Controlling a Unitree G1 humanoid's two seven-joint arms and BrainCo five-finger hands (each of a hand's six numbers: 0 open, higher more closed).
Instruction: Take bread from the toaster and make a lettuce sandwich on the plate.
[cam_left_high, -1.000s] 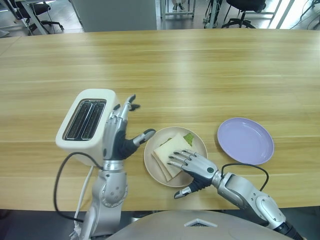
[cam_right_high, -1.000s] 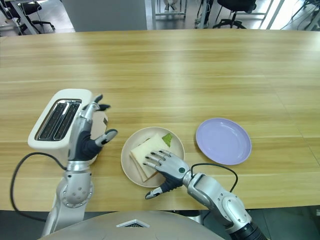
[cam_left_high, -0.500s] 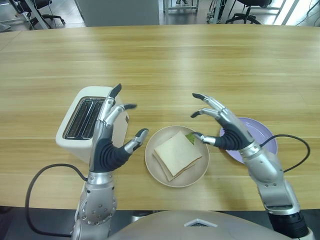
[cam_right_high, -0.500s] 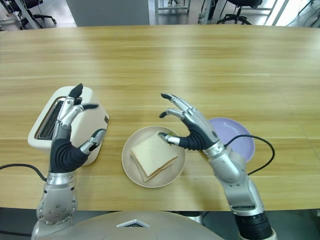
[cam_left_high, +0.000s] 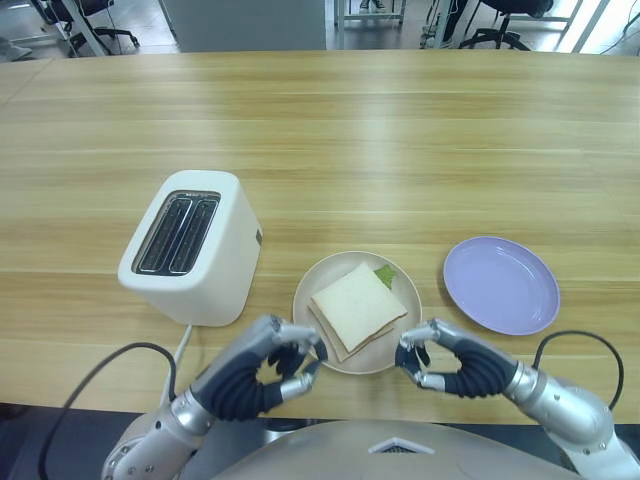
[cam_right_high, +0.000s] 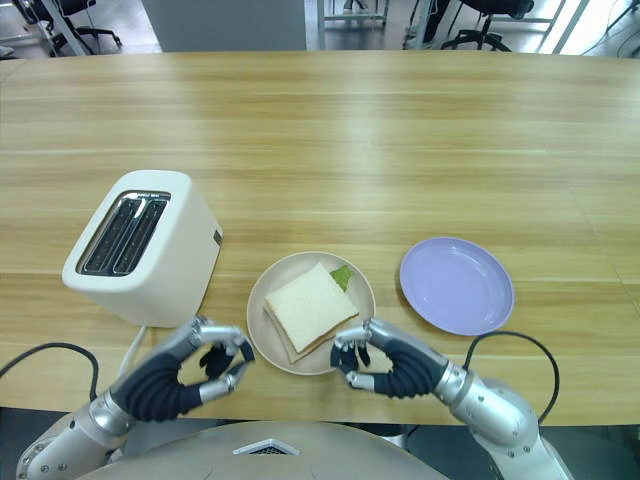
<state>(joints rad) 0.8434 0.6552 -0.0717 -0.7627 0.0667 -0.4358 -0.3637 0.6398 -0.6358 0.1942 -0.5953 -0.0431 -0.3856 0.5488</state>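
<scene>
- Left eye view: a long table (cam_left_high: 350, 140) of pale wood with a streaked grain, smooth and matte.
- On the left stands the toaster (cam_left_high: 190, 260), a boxy cream shell with rounded corners and two dark slots on top. A white cord (cam_left_high: 184, 343) runs from its near side toward the table's edge.
- Right of it, apart from it, lies a round beige plate (cam_left_high: 388, 343). On it is the sandwich (cam_left_high: 355, 305), square slices of soft white bread stacked and turned cornerwise. A bit of green lettuce (cam_left_high: 384, 275) peeks out at its far right edge.
- Further right, near but not touching, sits a shallow, glossy lilac plate (cam_left_high: 500, 285).
- My left hand (cam_left_high: 262, 365) hangs at the table's near edge, by the near-left rim of the beige plate. Its fingers are curled round to the thumb in a ring, gripping nothing.
- My right hand (cam_left_high: 450, 362) is by the near-right rim, curled the same way and holding nothing.
- Neither hand's fingertips touch the rim.
</scene>
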